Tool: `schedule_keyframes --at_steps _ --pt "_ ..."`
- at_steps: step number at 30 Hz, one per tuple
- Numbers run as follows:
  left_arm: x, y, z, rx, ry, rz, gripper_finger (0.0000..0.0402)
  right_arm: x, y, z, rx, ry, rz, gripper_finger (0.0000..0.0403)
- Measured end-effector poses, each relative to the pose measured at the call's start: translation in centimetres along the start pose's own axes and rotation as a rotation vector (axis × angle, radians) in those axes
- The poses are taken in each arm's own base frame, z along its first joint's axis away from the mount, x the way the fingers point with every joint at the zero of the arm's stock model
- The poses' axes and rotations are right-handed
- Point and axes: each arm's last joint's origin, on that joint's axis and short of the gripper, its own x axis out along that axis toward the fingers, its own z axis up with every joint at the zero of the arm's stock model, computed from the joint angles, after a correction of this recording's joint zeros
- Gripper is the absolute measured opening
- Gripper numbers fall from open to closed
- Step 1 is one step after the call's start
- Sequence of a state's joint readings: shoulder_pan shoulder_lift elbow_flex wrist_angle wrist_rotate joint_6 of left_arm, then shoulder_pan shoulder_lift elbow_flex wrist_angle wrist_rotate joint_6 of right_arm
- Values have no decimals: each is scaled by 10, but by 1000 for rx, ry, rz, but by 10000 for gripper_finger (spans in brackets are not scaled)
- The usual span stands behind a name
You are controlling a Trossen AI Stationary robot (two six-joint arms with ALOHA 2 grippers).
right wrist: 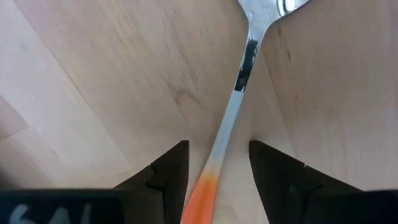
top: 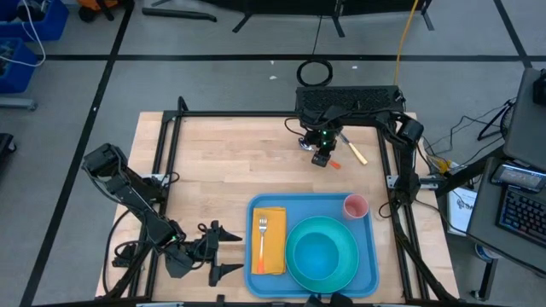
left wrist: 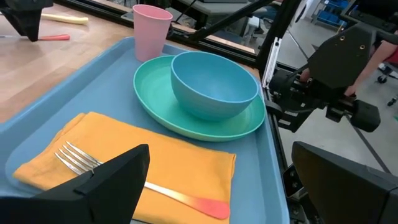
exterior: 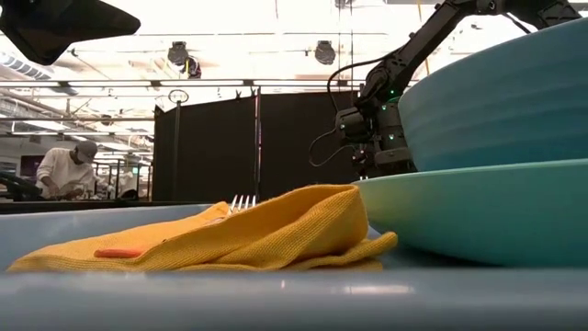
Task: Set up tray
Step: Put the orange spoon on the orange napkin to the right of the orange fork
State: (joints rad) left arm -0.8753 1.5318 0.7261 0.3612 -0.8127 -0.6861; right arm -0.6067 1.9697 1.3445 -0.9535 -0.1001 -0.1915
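Note:
The blue tray (top: 368, 256) lies at the table's near edge. On it an orange-yellow napkin (top: 271, 247) carries a fork (left wrist: 81, 162), and a teal plate (left wrist: 186, 121) bears a blue bowl (left wrist: 211, 84); a pink cup (top: 355, 206) stands in the tray's far right corner. My right gripper (right wrist: 217, 152) points down near the far edge, open, its fingers either side of an orange-handled spoon (right wrist: 239, 81) that lies flat on the wood, touching nothing. My left gripper (top: 223, 251) waits open, left of the tray.
A yellow-handled utensil (top: 355, 153) lies on the wood just right of the spoon. Black frame rails (top: 166, 153) run along the table's sides, and a black box (top: 345, 101) sits at the far edge. Bare wood lies between tray and spoon. A person (exterior: 64, 170) works far behind.

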Motion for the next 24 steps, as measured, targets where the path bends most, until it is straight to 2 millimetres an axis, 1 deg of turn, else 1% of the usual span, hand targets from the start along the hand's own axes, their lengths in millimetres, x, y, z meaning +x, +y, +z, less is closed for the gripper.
schedule_keyframes --at_steps 15,24 --pt "0 0 0 4 3 3 397 -1 -2 4 9 -39 -7 162" --pt "0 1 -1 8 11 11 397 -3 -5 10 -5 -111 -18 162"
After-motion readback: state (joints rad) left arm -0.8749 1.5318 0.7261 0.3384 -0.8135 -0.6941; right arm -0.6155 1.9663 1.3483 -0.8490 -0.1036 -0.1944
